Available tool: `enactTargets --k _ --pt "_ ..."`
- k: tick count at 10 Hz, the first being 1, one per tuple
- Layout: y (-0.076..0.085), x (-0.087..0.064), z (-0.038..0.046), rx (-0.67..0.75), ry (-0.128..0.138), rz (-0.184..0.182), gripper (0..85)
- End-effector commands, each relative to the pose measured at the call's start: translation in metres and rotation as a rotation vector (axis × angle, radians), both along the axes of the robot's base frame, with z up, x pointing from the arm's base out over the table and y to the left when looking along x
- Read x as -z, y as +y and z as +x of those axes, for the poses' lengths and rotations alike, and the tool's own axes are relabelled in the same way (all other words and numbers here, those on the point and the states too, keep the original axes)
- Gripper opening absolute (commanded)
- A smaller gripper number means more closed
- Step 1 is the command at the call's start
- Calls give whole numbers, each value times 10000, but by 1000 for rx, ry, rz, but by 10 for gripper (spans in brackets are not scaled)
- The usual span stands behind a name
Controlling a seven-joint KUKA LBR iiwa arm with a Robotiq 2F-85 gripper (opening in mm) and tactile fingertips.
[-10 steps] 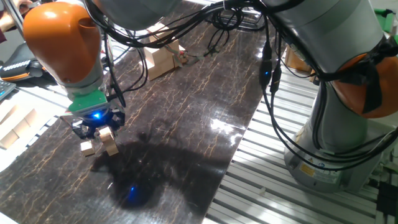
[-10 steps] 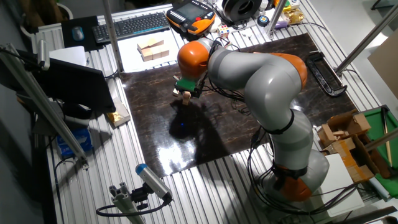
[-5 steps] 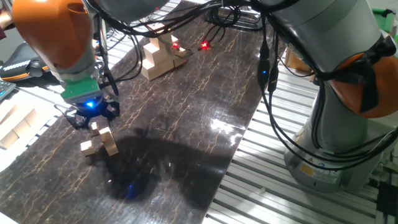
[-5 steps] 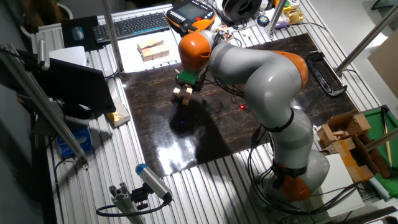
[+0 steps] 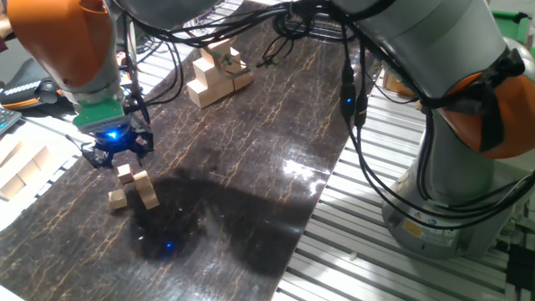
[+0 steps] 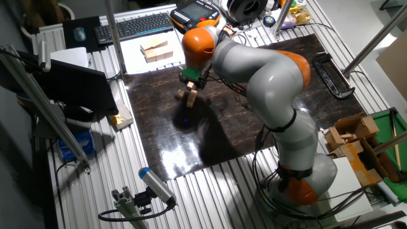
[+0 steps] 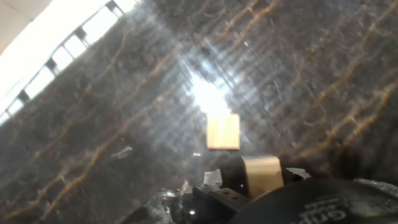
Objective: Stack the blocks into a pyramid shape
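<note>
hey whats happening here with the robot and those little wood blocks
One robot arm is building with small wooden blocks on a dark table. Its gripper hangs just above a small stack of blocks near the table's edge; no block shows between its fingers. Another pile of blocks sits at the table's far end.

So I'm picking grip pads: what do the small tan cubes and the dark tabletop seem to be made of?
The small tan cubes look like bare, matte wood: pale, even colour, crisp edges. The dark tabletop looks like glossy marble-patterned laminate or stone, since it mirrors the lamps; which one is unclear.
</note>
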State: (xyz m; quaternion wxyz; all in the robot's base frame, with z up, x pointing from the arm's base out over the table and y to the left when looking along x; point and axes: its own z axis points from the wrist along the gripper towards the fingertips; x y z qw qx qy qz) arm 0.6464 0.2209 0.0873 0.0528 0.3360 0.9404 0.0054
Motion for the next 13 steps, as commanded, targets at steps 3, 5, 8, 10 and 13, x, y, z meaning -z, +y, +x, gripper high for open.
enactTargets --k 3,5,8,10,13 --pt "-17 100 67 -36 -9 -4 527" --pt "-37 162 102 -55 -14 -17 520" --pt "-53 246 148 -55 -19 -17 517" --pt "-52 285 190 -49 -19 -15 517" --pt "-38 314 207 -41 -17 -14 513"
